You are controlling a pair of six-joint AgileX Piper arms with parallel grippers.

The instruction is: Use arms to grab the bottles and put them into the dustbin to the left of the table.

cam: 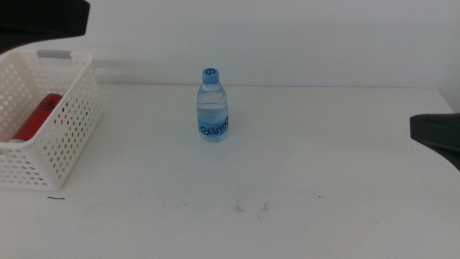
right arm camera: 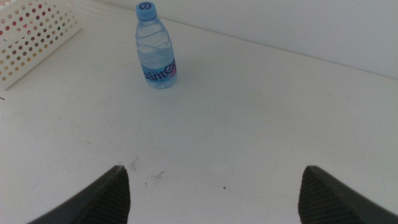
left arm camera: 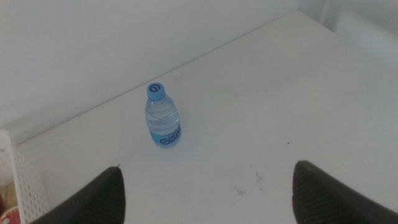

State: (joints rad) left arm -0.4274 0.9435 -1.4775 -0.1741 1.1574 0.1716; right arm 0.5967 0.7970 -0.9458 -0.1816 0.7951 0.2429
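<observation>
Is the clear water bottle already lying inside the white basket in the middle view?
No; the water bottle stands upright on the table, apart from the basket, which holds the red can.

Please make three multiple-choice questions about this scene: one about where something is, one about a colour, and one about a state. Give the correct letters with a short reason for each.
1. Where is the red can?
A. inside the white basket
B. standing on the table beside the water bottle
C. held in the right gripper

2. What colour is the cap of the water bottle?
A. white
B. blue
C. green

3. How does the water bottle stand?
A. lying on its side
B. upright and free on the table
C. clamped and lifted by the left gripper

Answers:
1 A: the red can lies in the white basket at the left of the table.
2 B: the water bottle carries a blue cap.
3 B: it stands upright; the left gripper and the right gripper are both open and away from it.
</observation>
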